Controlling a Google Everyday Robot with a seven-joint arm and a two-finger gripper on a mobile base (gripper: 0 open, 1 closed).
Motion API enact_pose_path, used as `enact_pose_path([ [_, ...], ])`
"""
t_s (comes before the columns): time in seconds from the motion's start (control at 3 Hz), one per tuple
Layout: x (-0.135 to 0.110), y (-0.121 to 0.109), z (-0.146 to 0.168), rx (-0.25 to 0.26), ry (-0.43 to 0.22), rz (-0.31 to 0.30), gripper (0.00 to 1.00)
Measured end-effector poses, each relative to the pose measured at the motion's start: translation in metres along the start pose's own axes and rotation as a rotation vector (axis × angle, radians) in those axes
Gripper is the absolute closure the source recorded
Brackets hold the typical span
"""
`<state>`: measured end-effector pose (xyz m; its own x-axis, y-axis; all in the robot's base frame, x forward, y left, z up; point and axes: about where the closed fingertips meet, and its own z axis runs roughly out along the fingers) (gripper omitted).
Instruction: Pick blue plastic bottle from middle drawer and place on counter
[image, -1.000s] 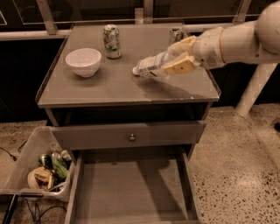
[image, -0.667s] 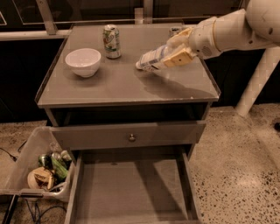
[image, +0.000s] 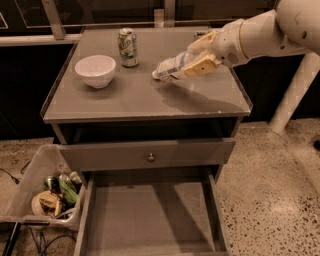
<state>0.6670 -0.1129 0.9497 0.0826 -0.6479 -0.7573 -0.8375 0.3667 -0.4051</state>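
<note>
The blue plastic bottle (image: 171, 66) lies tilted on its side, cap end pointing left, in my gripper (image: 199, 59) over the back right part of the counter (image: 140, 95). The gripper is opening at the bottle's base end. The cap end is at or just above the counter top; I cannot tell whether it touches. The white arm comes in from the upper right. The middle drawer (image: 150, 215) stands pulled out below, its grey floor bare.
A white bowl (image: 95, 70) and a green-and-white can (image: 128, 47) stand on the left and back of the counter. A second can (image: 200, 34) is partly hidden behind the gripper. A closed drawer front with a knob (image: 150, 157). A bin of clutter (image: 42, 192) sits on the floor at left.
The gripper with the bottle has moved left and farther back over the counter. The view has not shifted.
</note>
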Motion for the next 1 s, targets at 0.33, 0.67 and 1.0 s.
enact_pose_path([
  [0.33, 0.0000, 0.0000, 0.0001, 0.000, 0.000, 0.000, 0.34],
  [0.67, 0.0000, 0.0000, 0.0001, 0.000, 0.000, 0.000, 0.11],
  [1.0, -0.0001, 0.0001, 0.0001, 0.000, 0.000, 0.000, 0.00],
])
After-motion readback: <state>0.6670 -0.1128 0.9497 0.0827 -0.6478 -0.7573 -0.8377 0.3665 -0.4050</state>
